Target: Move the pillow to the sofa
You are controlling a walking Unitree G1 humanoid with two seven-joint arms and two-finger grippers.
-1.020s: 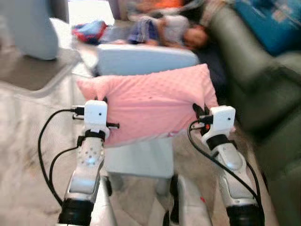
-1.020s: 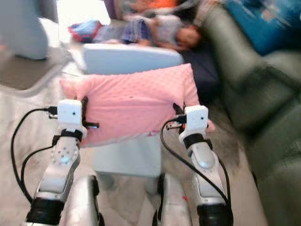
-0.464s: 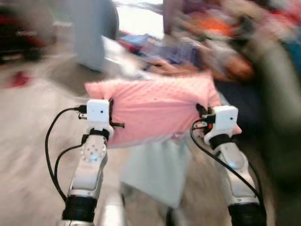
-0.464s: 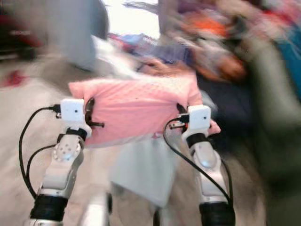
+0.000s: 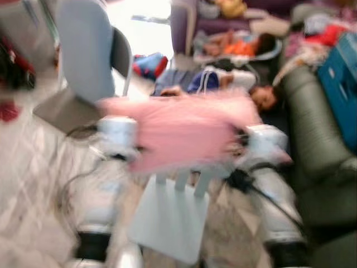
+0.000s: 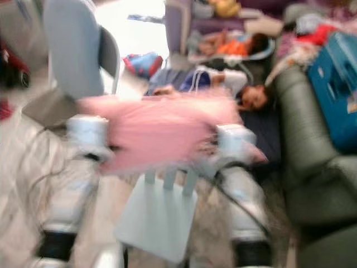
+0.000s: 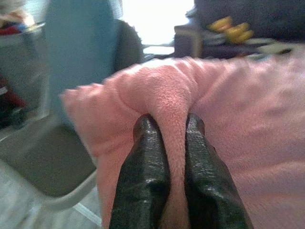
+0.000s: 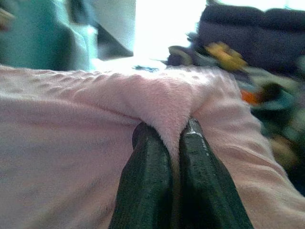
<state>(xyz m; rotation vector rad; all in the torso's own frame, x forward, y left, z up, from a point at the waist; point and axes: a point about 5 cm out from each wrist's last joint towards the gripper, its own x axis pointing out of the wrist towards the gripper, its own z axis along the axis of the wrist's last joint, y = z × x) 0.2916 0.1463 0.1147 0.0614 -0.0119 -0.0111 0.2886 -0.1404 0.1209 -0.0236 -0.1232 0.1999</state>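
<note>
Pinching pink pillow (image 7: pixel 224 109), left hand (image 7: pixel 169 125) and right hand (image 8: pixel 170 131) clamp folds.

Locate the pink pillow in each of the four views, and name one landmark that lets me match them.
Left eye view: pink pillow, blurred, mid-frame between both arms, above the small white chair.
Right eye view: pillow mid-frame, slightly further left.
Left wrist view: pillow fold pinched in the left pincer.
Right wrist view: pillow fold pinched in the right pincer.
Shared landmark: the bright doorway at the back of the room, also bright in both wrist views.
</note>
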